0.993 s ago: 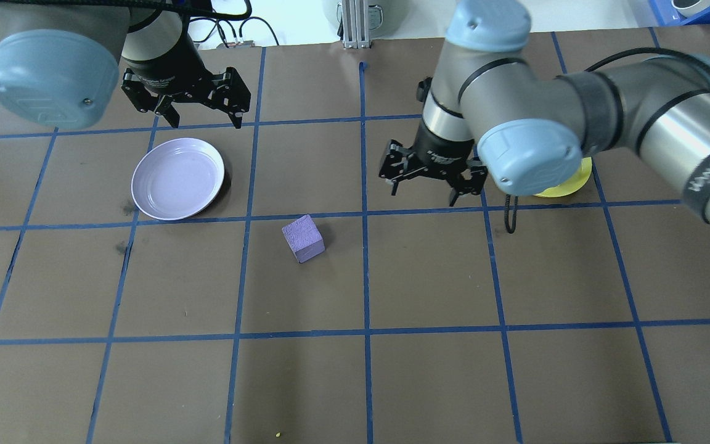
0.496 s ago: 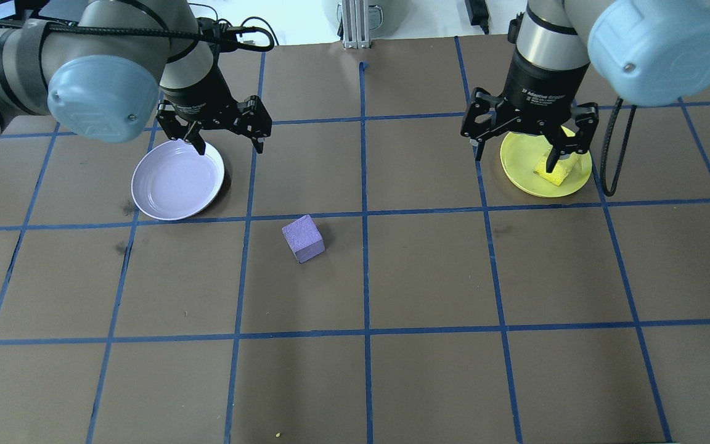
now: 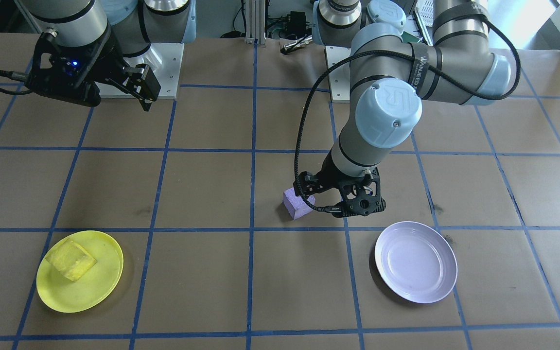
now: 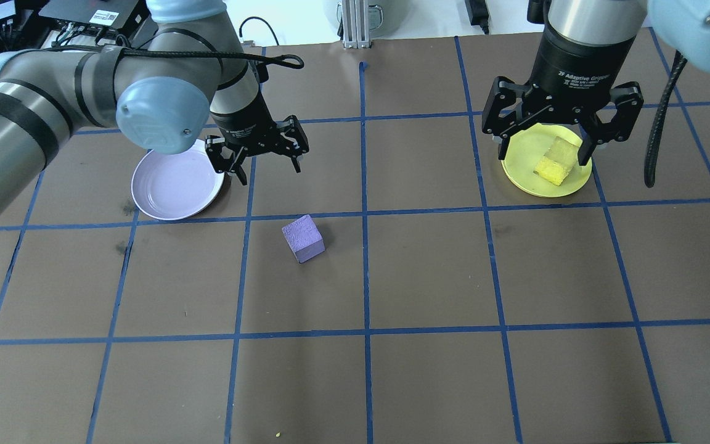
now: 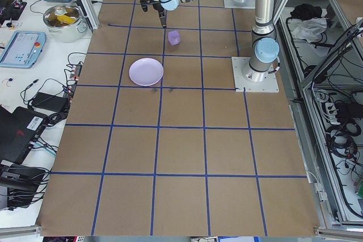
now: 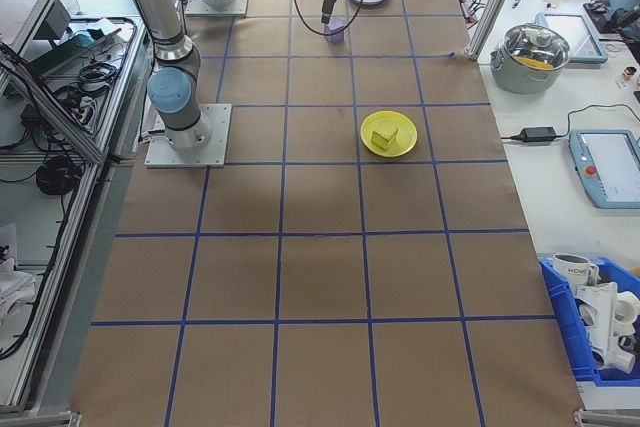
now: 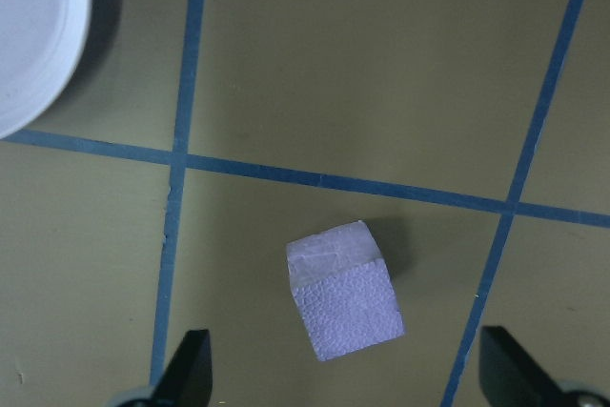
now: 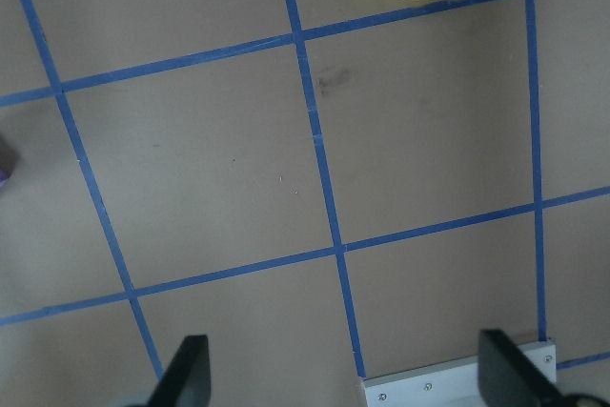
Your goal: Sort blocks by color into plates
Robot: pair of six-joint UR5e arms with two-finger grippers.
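Purple block (image 4: pixel 303 238) is seen lying free on the brown paper w/ blue tape grid (image 4: pixel 364 277), left of centre in the overhead view, tilted askew to the lines; in the left wrist view it (image 7: pixel 343 301) sits low centre, between and ahead of the two fingertips. Left gripper (image 4: pixel 264 161) is held spread wide, nothing clasped, upper left of the block and just beside the lavender plate (image 4: pixel 173 188), which is bare inside. Yellow block (image 4: pixel 554 163) is found inside the yellow plate (image 4: pixel 517 168), upper right of the overhead view. Right gripper (image 4: pixel 545 151) is seen above that plate, fingers apart, nothing clasped. In the front view the left gripper (image 3: pixel 341 201) shows just right of the purple block (image 3: pixel 297 204), yellow plate (image 3: pixel 95 287) lower left
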